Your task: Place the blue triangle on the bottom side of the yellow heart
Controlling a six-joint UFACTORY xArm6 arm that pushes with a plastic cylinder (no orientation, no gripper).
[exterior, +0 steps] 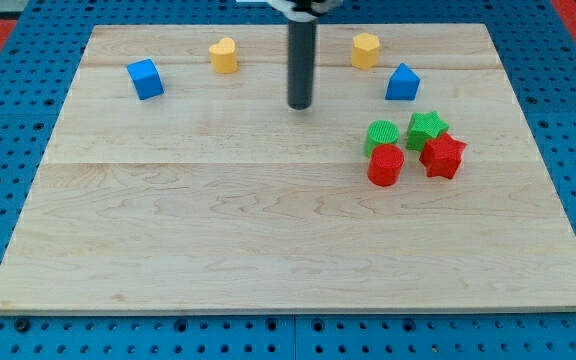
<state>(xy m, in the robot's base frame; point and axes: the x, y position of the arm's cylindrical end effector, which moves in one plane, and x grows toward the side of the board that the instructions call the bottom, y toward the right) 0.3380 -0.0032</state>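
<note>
You see the wooden bench (268, 230) lying on a blue pegboard (8, 100), and the dark rod comes down from the view's top near the middle. There is no hand on this arm, so nothing can be spread, pressed together or pinching; it ends only in the rod. My tip (300, 106) stands on bare wood in the upper part of the bench and touches no block.

The blue triangle (402, 82) sits to the view's right of my tip, well apart from it, near the top right area of the bench. The yellow heart (224, 55) is to the view's upper left of my tip, close to the top edge. So the rod stands between these two blocks, and the triangle is far from the heart, not below it.

A yellow hexagon-like block (366, 49) rests just above and to the left of the blue triangle, near but not touching. A blue cube (145, 79) lies at the view's left, to the lower left of the heart.

Below the triangle you find a tight cluster of four blocks: a green round block (381, 135), a green star (426, 127), a red cylinder (385, 166) and a red star (443, 156). They appear to touch one another
</note>
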